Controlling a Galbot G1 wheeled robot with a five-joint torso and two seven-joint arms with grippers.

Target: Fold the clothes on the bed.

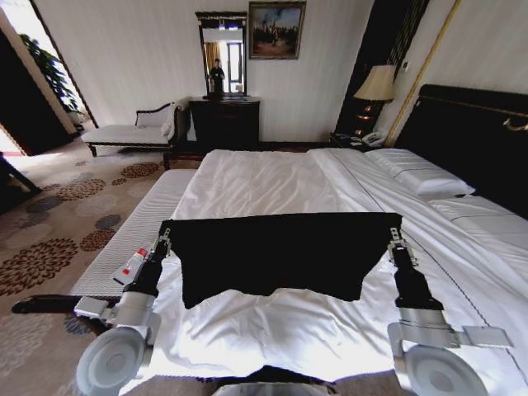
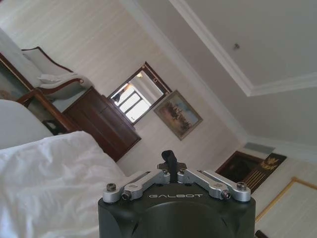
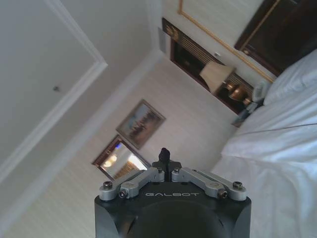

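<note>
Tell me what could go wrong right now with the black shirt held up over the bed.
1. The left gripper and right gripper each pinch only a small corner of the black T-shirt; a corner could slip and drop.
2. The shirt is stretched taut between them, so pulling further apart may yank it free.
3. Its lower edge hangs unevenly over the white bedding, so a fold could land crooked.

"GALBOT" stands on left gripper; likewise right gripper.
</note>
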